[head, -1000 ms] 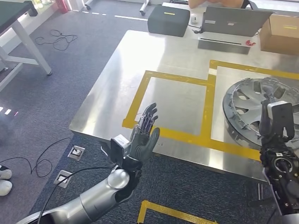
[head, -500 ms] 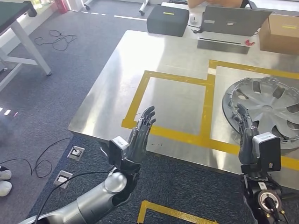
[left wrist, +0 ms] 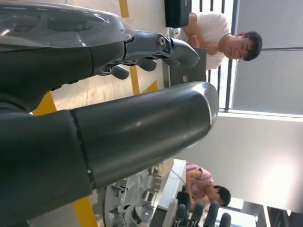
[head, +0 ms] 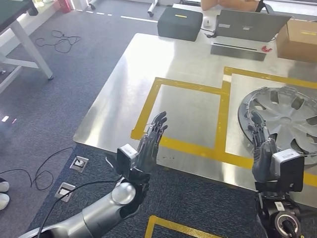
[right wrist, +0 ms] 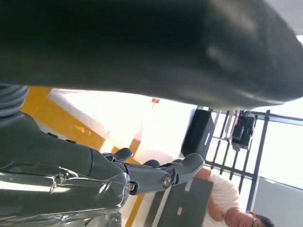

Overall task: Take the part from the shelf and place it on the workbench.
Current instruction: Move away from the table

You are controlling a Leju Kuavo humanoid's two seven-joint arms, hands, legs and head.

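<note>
The right robot hand (head: 263, 151) (fingers apart, holding nothing) is at the near-left rim of the hubcap (head: 286, 119).

I stand in a workshop-like test lab: brushed steel counter (head: 123, 99) marked with yellow tape rectangles (head: 221, 119), grey carpet floor (head: 52, 109) with loose black cables (head: 60, 42), open grey laptop (head: 250, 25), brown cardboard box (head: 297, 39), people seated nearby.

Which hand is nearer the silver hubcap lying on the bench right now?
Right. The right hand is open at the near-left rim of the silver plastic hubcap; whether it touches is unclear. The left hand, also open, hovers over the yellow tape line, well to the hubcap's left.
</note>
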